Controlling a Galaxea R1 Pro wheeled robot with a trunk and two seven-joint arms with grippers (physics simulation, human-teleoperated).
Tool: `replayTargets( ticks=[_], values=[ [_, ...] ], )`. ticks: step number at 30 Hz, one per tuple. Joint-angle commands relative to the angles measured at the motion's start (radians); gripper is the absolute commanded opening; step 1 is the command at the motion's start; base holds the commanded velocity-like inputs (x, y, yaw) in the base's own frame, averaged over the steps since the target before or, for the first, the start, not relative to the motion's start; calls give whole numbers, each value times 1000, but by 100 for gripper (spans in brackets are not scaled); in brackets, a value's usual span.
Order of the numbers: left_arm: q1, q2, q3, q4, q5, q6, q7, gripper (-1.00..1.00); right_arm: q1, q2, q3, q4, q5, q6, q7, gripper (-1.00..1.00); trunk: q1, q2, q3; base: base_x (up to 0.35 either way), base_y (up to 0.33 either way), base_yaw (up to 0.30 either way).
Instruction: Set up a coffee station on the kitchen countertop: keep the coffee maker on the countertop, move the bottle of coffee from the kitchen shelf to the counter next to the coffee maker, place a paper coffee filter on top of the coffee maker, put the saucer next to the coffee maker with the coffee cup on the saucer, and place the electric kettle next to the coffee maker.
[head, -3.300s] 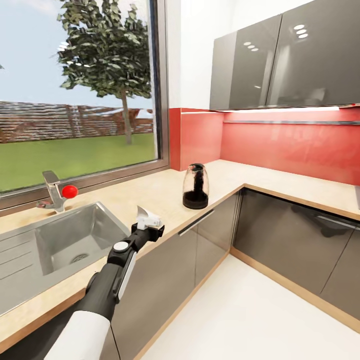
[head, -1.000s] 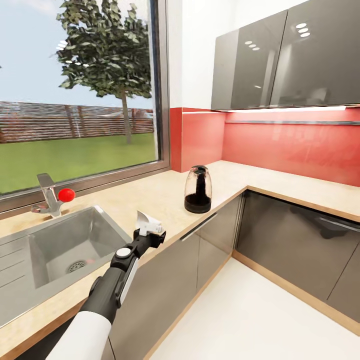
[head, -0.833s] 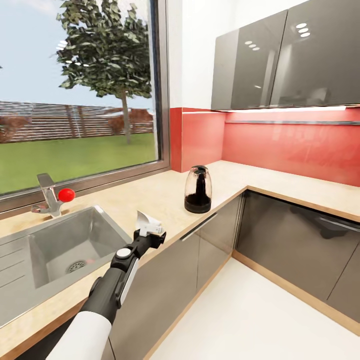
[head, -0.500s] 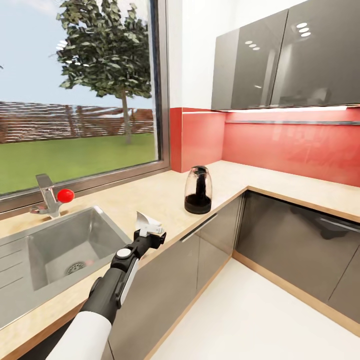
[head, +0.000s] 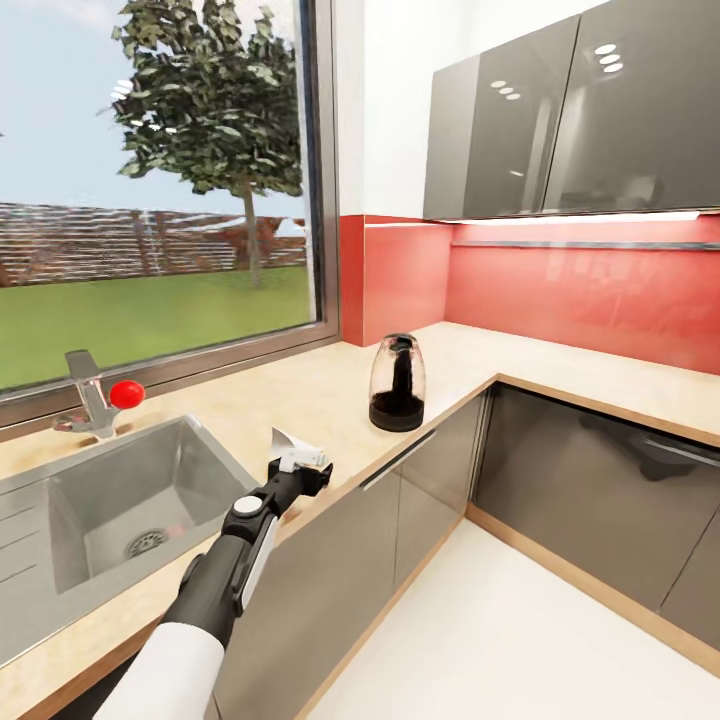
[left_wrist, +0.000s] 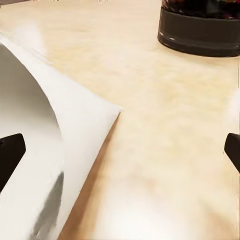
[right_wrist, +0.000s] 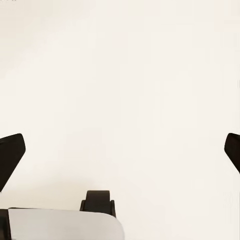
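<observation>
The white paper coffee filter (head: 285, 447) stands up from the tip of my left gripper (head: 300, 470), which is open just above the front edge of the kitchen countertop (head: 300, 390). In the left wrist view the filter (left_wrist: 45, 150) curves against one finger, with tan counter behind. The electric kettle (head: 397, 383), clear glass with a black base, stands on the counter ahead near the corner; its base (left_wrist: 200, 32) shows in the left wrist view. My right gripper (right_wrist: 120, 150) is open over pale floor. The coffee maker, bottle of coffee, kitchen shelf, saucer and coffee cup are out of view.
A steel sink (head: 120, 500) with a red-knobbed tap (head: 95, 400) lies left of my arm, under a large window. The counter turns a corner to the right below a red backsplash (head: 580, 300) and dark wall cabinets (head: 560, 120). Open white floor (head: 520, 640) lies at the right.
The whole head view has drifted slightly: the sink and tap have slid left and the kettle sits a bit nearer. My left arm and the filter keep the same pose.
</observation>
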Motion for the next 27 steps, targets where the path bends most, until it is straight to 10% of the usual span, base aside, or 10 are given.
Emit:
replayTargets(
  ticks=[1,20,27],
  values=[
    [0,-6,7,-7,-5,10,-6,100,-2,-3,3,1,1,-3,0,100,0,-1,-1,0,0,0],
    [0,-18,15,-32,102,19,-6,100,-2,-3,3,1,1,-3,0,100,0,-1,-1,0,0,0],
    [0,-18,16,-27,63,-3,-8,100,-2,-4,3,1,1,-3,0,100,0,-1,-1,0,0,0]
  ],
)
